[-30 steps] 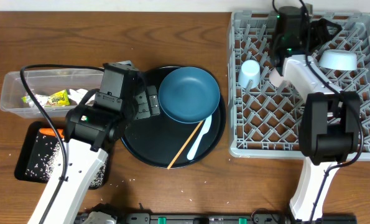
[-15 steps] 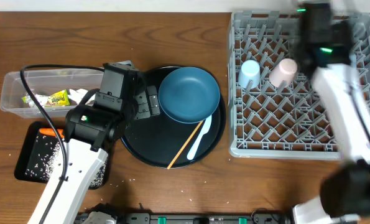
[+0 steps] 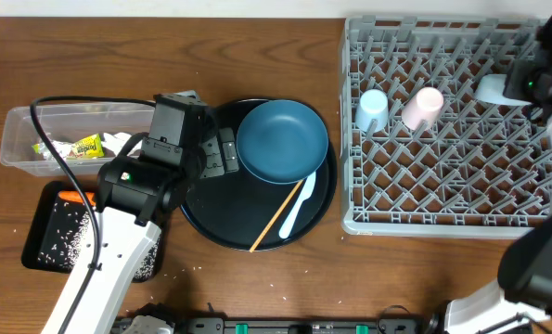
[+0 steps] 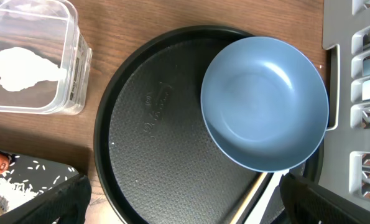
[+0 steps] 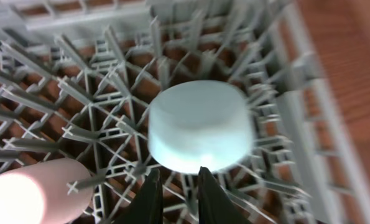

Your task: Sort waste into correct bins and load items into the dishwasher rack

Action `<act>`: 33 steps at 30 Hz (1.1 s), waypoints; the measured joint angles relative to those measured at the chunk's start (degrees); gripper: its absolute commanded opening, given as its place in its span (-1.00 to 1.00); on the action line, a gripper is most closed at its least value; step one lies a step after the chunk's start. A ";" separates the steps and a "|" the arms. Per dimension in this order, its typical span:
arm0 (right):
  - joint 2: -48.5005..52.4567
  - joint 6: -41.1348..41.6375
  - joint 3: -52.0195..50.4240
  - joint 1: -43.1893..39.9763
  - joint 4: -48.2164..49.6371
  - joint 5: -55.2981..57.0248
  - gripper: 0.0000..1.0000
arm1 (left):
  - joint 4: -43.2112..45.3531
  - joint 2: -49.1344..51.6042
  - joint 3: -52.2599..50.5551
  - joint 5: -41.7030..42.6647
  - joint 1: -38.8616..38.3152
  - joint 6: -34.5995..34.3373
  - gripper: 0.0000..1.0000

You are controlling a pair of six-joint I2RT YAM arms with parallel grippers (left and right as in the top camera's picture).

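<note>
The grey dishwasher rack (image 3: 452,199) holds a light-blue cup (image 3: 372,109), a pale pink cup (image 3: 423,108) and an upturned light-blue bowl (image 3: 492,89). My right gripper (image 3: 543,82) hovers over the rack's right side. In the right wrist view it (image 5: 177,186) is shut and empty, just short of the bowl (image 5: 200,134), with the pink cup (image 5: 23,193) at the left. The dark-blue plate (image 3: 282,141), chopstick (image 3: 277,215) and spoon (image 3: 296,206) lie on the round black tray (image 3: 220,209). My left gripper (image 4: 185,208) is open and empty above that tray.
The clear box (image 3: 20,130) holds the yellow-green wrapper (image 3: 85,147) and white tissue (image 4: 23,65). The shallow black tray (image 3: 44,250) holds rice grains and the orange carrot (image 3: 71,197). Bare wooden table lies in front of the rack.
My right arm has swung from the rack's back middle to its right side. The pink cup, hidden before, now shows in the rack beside the blue cup. My left arm has not moved.
</note>
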 measured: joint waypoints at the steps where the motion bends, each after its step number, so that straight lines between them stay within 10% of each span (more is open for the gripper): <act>1: 1.11 -0.02 0.00 0.04 0.72 -0.55 -0.79 | -0.02 0.00 0.00 0.00 0.00 0.00 0.96; 33: 9.18 0.42 -0.48 -0.98 5.27 7.28 -0.97 | 0.00 0.00 0.00 0.00 0.00 0.00 0.96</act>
